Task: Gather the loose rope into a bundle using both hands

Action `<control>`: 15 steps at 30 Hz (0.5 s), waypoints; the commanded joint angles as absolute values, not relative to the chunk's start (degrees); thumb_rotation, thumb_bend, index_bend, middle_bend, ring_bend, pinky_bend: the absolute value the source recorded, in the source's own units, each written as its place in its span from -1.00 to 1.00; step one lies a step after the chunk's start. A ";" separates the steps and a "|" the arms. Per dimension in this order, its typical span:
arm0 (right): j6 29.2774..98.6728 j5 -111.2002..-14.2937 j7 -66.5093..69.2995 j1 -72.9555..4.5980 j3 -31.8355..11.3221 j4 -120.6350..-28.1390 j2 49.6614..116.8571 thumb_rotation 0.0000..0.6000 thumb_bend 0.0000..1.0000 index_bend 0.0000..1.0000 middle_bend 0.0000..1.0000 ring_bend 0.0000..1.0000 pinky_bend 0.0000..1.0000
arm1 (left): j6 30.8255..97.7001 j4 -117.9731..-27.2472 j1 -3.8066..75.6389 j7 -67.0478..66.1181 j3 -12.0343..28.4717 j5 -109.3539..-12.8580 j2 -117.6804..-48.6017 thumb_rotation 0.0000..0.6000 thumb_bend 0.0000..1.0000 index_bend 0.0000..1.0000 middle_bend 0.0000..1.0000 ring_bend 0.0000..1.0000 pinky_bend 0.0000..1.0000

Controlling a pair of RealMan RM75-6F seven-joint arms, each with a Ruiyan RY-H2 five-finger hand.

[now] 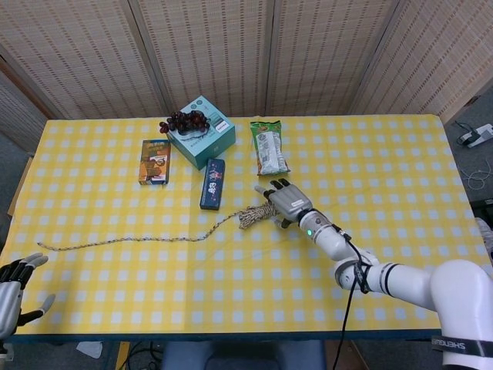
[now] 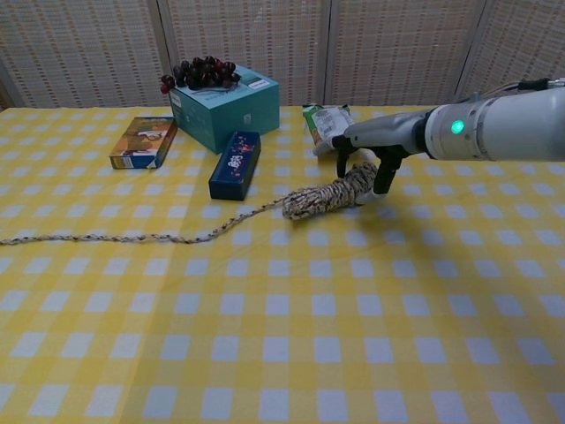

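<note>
The right robot hand [image 2: 366,152] grasps the coiled end of the rope [image 2: 328,194]; beyond it, a single tail trails loose across the surface [image 1: 385,177]. The left robot hand [image 1: 11,297] waits released, but gathering looks well advanced.

We saw a grey metallic right hand [image 1: 283,202] on a white glossy arm, green light glowing at its wrist, black cable alongside; at seven o'clock, a dark-fingered left hand [image 1: 14,289].

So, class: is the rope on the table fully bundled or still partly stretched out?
Partly stretched out. The rope has a small coiled bundle at the right robot hand, while a long loose tail trails left across the tablecloth.
</note>
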State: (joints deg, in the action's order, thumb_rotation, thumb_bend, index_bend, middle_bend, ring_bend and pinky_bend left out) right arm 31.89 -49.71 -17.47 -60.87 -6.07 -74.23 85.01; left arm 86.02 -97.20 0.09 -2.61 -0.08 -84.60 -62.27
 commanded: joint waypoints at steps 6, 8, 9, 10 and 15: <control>35.47 -50.32 -18.57 -60.21 -5.40 -71.76 87.17 1.00 -0.44 -0.84 -0.61 -1.00 -1.00 | 86.03 -98.47 0.29 -3.36 -0.06 -85.04 -62.08 1.00 -0.44 -0.48 -0.62 -0.69 -0.73; 34.99 -50.35 -18.81 -60.63 -5.40 -70.61 88.30 1.00 -0.44 -0.84 -0.64 -1.00 -1.00 | 86.06 -98.70 0.19 -3.31 -0.09 -84.89 -61.92 1.00 -0.44 -0.48 -0.62 -0.69 -0.73; 34.66 -50.40 -19.10 -60.94 -5.31 -69.96 88.95 1.00 -0.44 -0.84 -0.64 -1.00 -1.00 | 86.05 -98.80 0.11 -3.25 -0.15 -84.79 -61.80 1.00 -0.44 -0.48 -0.62 -0.69 -0.73; 34.41 -50.48 -19.42 -61.16 -5.16 -69.56 89.38 1.00 -0.44 -0.84 -0.65 -1.00 -1.00 | 86.04 -98.85 0.03 -3.19 -0.22 -84.73 -61.72 1.00 -0.44 -0.48 -0.62 -0.69 -0.73; 34.71 -51.72 -21.53 -61.60 -3.91 -68.35 90.97 1.00 -0.44 -0.78 -0.63 -1.00 -0.98 | 85.98 -98.71 -0.26 -2.58 -0.36 -84.35 -61.61 1.00 -0.44 -0.48 -0.62 -0.69 -0.73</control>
State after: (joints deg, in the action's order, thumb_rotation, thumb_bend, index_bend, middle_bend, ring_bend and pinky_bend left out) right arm 34.38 -51.29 -21.05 -61.52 -4.28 -68.70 90.60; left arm 85.99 -98.72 -0.24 -2.60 -0.35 -84.36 -61.60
